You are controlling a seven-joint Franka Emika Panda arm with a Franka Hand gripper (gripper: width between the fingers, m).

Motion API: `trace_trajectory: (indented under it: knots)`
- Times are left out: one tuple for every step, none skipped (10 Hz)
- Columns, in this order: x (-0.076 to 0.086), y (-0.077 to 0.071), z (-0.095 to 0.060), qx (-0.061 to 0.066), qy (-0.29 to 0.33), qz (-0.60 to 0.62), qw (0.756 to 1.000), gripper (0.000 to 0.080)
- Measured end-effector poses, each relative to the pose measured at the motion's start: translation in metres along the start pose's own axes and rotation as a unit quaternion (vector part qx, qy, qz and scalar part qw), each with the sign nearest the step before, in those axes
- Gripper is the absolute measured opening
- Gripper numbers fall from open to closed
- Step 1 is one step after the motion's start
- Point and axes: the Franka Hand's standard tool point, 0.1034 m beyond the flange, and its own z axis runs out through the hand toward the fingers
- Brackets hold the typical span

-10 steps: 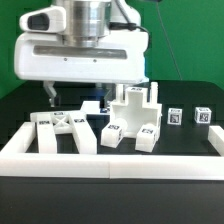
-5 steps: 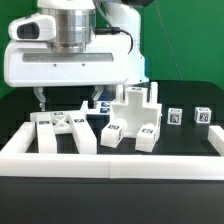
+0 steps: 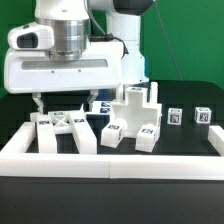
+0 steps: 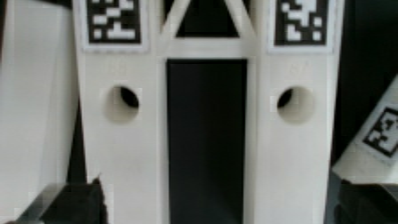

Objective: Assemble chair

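Exterior view: arm (image 3: 72,28) vertical, gripper (image 3: 68,101) above the frame (image 3: 58,127) at the exterior view's left, jaws spread wide, grasping nothing. Chair block (image 3: 135,115) stands just right of it. Open table (image 3: 188,137) runs toward two cubes (image 3: 175,116). Rail (image 3: 110,163) bounds the front edge.

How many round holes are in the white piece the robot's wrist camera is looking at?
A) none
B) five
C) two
C: the wrist view shows the white frame piece with a round hole in one bar and another in the other bar.
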Motion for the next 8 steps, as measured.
trace_trajectory:
  knots:
    - [-0.0061, 0.0007, 0.0039, -0.001, -0.001, 0.002, 1.000, 0.0649]
    - [-0.0100, 0.0019, 0.0069, -0.002, -0.002, 0.005, 1.000, 0.0649]
    - [-0.0117, 0.0015, 0.0085, -0.002, -0.003, 0.006, 1.000, 0.0649]
    - [-0.0103, 0.0012, 0.0067, 0.001, -0.006, 0.008, 1.000, 0.0649]
    - [-0.0032, 0.0012, 0.0029, -0.003, -0.005, 0.013, 1.000, 0.0649]
    - [-0.0050, 0.0015, 0.0048, -0.003, -0.006, 0.012, 1.000, 0.0649]
    - [-0.0057, 0.0019, 0.0052, -0.002, -0.006, 0.013, 1.000, 0.0649]
    - [-0.0057, 0.0018, 0.0053, -0.002, -0.007, 0.013, 1.000, 0.0649]
